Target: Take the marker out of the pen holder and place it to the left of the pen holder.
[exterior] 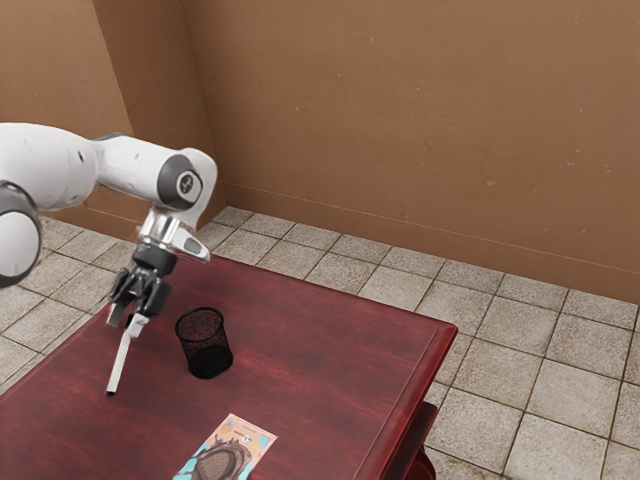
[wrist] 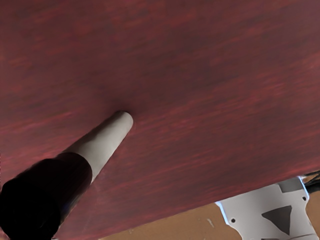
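Holding marker (exterior: 119, 362) aslant near pen holder (exterior: 207, 358), tool (exterior: 134, 318) clamped on upper end.

Exterior view looks down from beside the arm (exterior: 135, 163), wrist view closer, both onto the table (exterior: 325, 345).

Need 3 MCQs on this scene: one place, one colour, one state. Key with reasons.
1. Where is the marker?
A) Inside the mesh pen holder
B) Outside it, toward the exterior view's left
C) Outside it, toward the exterior view's right

2. What colour is the table?
A) White
B) Green
C) Dark red

3. How does the mesh pen holder stand?
A) Upright
B) On its side
C) Upside down

Key:
1-B: a gap separates the marker from the mesh pen holder, on that side.
2-C: both views show a dark red top.
3-A: its open rim faces up.
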Tool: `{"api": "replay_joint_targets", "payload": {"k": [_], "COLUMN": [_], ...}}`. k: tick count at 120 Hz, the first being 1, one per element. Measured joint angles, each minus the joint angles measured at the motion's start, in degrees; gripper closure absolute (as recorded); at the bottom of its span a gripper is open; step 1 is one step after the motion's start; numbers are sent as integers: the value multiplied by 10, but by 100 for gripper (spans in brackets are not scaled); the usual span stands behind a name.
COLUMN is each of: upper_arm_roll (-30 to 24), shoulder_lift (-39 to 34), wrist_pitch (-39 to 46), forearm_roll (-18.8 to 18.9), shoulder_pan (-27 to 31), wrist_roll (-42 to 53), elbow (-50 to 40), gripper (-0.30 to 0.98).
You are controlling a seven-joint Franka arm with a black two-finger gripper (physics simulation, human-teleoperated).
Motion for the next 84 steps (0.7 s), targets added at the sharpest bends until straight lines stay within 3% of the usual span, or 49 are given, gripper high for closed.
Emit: {"api": "replay_joint_targets", "payload": {"k": [20,32,42,64,84], "upper_arm_roll": [-64,-182,-238,-262,-264], "shoulder_lift": [-58,-81,-126,-231,-249], "wrist_pitch": [23,51,81,141,164], "forearm_roll": [-16,-22,-24,-25,-25], "shoulder_pan": [24,104,131,84,43], "wrist_roll": [-3,-4,1,48,80], "elbow": [5,6,5,6,35], "gripper": [8,5,3,1,1]}}
